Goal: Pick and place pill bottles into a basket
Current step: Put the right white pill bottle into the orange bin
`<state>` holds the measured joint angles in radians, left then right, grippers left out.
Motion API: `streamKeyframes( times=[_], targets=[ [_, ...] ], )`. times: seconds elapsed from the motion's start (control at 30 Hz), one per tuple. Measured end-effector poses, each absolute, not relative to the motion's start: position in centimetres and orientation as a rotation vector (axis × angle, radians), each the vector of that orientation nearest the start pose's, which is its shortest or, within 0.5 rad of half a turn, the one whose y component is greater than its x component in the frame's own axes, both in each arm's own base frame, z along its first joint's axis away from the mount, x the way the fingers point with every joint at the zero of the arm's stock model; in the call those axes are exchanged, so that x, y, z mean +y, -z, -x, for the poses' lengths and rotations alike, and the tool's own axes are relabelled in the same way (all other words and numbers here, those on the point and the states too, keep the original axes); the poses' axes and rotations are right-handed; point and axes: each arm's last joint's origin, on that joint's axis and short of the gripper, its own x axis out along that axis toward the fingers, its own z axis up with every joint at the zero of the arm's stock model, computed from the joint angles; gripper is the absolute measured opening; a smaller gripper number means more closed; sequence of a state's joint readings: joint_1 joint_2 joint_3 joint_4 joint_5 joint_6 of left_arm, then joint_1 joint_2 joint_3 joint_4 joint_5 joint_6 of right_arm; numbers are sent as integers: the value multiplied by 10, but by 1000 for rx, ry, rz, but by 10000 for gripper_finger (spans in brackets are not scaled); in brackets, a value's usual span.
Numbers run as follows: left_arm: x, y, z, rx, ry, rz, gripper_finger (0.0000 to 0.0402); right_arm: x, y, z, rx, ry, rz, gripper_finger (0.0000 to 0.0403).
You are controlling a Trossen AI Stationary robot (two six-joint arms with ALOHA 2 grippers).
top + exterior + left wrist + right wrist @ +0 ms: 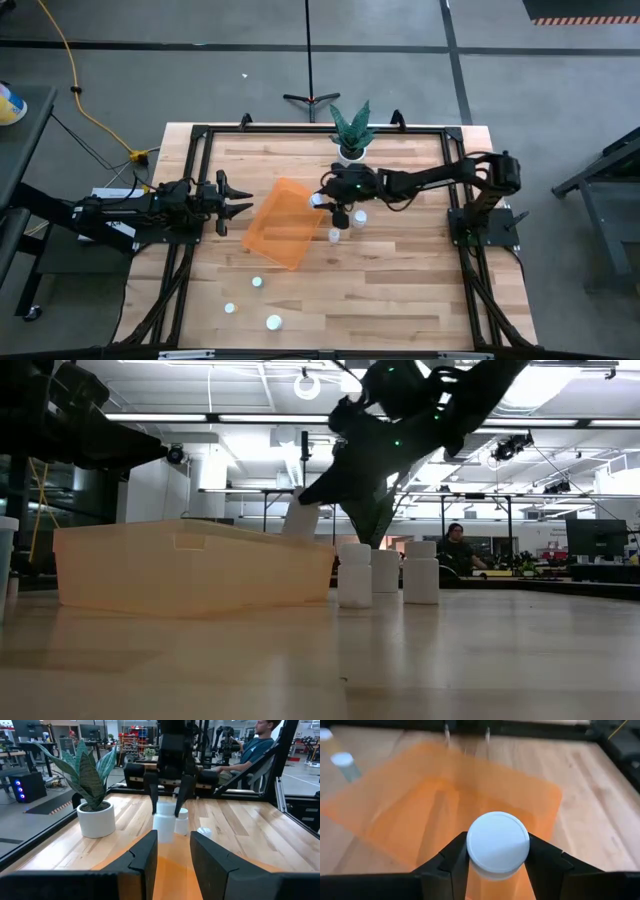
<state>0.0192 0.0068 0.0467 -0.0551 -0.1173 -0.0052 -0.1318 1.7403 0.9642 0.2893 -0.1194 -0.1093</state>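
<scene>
My right gripper [323, 201] is shut on a white pill bottle [163, 827] over the right rim of the orange basket [284, 223]. The bottle also shows in the low view [300, 517] and the right wrist view [497, 843]. My left gripper [236, 205] is open and empty at the basket's left side, pointing toward it. Two more bottles [354, 574] [385, 570] [421, 572] stand on the table just right of the basket. Three others [257, 282] [230, 308] [273, 322] stand near the front edge. My right gripper pinches the bottle's upper part, just under its cap [497, 865], between its two fingers [451, 861]. The fingers come slanting down from the table's right side. The bottle hangs tilted below them [298, 520], lifted clear, over the basket's right rim.
A white plant pot [350, 152] with a green plant stands at the far edge behind the right gripper. The basket lies at an angle mid-table. A person [255, 750] sits in the room beyond the table.
</scene>
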Motion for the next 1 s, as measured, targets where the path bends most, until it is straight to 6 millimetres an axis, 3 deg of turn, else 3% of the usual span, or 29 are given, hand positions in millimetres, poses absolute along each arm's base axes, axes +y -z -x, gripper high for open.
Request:
streamKeyframes(
  times=[0.2, 0.53, 1.0],
  targets=[
    [5, -174, -95, 15, -137, 5, 150, -54, -178, -374, 554, -24, 22, 147],
    [5, -173, -95, 22, -136, 4, 150, -68, -172, -370, 606, -35, -16, 152],
    [5, -173, -95, 22, -136, 4, 150, -70, -161, -370, 645, -73, -13, 156]
  ],
)
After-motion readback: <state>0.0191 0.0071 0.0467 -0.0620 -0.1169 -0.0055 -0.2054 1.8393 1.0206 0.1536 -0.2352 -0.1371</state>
